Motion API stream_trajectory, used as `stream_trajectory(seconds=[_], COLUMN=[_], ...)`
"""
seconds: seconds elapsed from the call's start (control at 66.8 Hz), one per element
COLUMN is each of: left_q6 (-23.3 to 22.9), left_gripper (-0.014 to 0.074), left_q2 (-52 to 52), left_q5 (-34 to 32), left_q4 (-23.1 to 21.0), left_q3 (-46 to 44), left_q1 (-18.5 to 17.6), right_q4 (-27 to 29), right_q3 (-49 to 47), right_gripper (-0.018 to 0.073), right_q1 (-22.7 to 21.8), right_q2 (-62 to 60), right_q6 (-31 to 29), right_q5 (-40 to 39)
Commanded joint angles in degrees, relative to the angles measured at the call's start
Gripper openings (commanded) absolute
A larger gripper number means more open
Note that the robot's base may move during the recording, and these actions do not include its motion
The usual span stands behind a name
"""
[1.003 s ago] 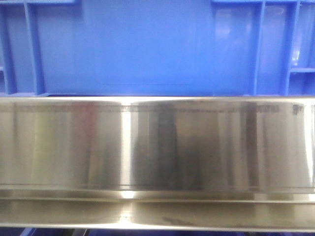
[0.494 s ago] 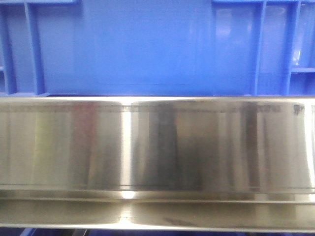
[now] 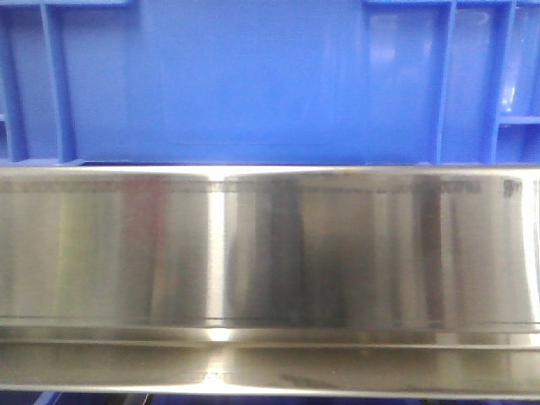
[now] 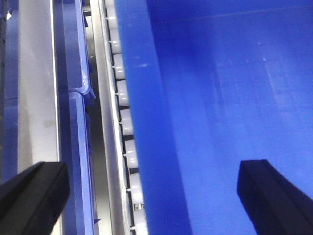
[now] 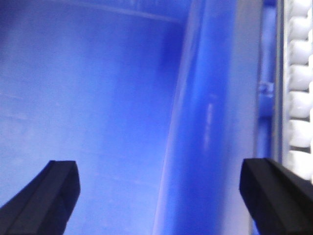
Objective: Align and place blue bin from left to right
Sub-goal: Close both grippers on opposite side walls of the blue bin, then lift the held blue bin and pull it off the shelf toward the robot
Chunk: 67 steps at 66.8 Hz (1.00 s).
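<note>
The blue bin (image 3: 245, 84) fills the top of the front view, its smooth wall facing me, ribs near both corners. In the left wrist view I look down on the bin's left wall rim (image 4: 146, 127) and its inside (image 4: 234, 98). My left gripper (image 4: 154, 188) is open and straddles that rim, one finger outside, one over the inside. In the right wrist view the bin's right wall (image 5: 210, 122) runs between the spread fingers of my open right gripper (image 5: 161, 191). Neither gripper's fingers touch the wall.
A shiny steel rail (image 3: 270, 253) spans the front view below the bin. White rollers (image 4: 124, 122) line the conveyor left of the bin, and more rollers (image 5: 299, 98) lie to its right. Another blue crate edge (image 4: 78, 117) lies further left.
</note>
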Motion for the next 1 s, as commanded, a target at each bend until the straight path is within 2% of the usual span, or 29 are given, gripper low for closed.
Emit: stream_trajectory(seconds=[0.0, 0.075, 0.165, 0.195, 0.225, 0.269, 0.284, 0.329, 0.359, 0.419, 0.719, 0.988], left_q6=[0.1, 0.1, 0.1, 0.1, 0.1, 0.1, 0.1, 0.1, 0.1, 0.26, 0.26, 0.02], left_gripper=[0.0599, 0.0571, 0.0458, 0.0375, 0.0316, 0.0162, 0.0137, -0.0022, -0.0111, -0.0111, -0.0111, -0.0111], left_q2=[-0.13, -0.13, -0.13, -0.03, -0.04, -0.04, -0.04, -0.04, -0.04, -0.04, -0.27, -5.28], left_q5=[-0.45, -0.45, -0.45, -0.45, -0.45, -0.45, -0.45, -0.45, -0.45, -0.45, -0.45, -0.45], left_q4=[-0.41, -0.41, -0.41, -0.41, -0.41, -0.41, -0.41, -0.6, -0.56, -0.73, -1.56, -1.69], left_q3=[-0.24, -0.24, -0.24, -0.24, -0.24, -0.24, -0.24, -0.24, -0.24, -0.24, -0.24, -0.24], left_q1=[0.2, 0.2, 0.2, 0.2, 0.2, 0.2, 0.2, 0.2, 0.2, 0.2, 0.2, 0.2], right_q4=[-0.8, -0.8, -0.8, -0.8, -0.8, -0.92, -0.92, -0.92, -0.92, -0.92, -1.32, -1.32], right_q3=[-0.66, -0.66, -0.66, -0.66, -0.66, -0.66, -0.66, -0.66, -0.66, -0.66, -0.66, -1.82], right_gripper=[0.0545, 0.0465, 0.0278, 0.0222, 0.0129, 0.0041, -0.0008, -0.0078, -0.0089, -0.0066, -0.0069, -0.007], right_q1=[-0.01, -0.01, -0.01, -0.01, -0.01, -0.01, -0.01, -0.01, -0.01, -0.01, -0.01, -0.01], right_q2=[0.42, 0.68, 0.68, 0.68, 0.68, 0.68, 0.68, 0.68, 0.68, 0.68, 0.46, -3.49], right_q6=[-0.08, -0.08, -0.08, -0.08, -0.08, -0.08, -0.08, -0.08, -0.08, -0.08, -0.08, -0.08], right_q5=[-0.34, -0.34, -0.34, -0.34, -0.34, -0.34, -0.34, -0.34, -0.34, -0.34, -0.34, -0.34])
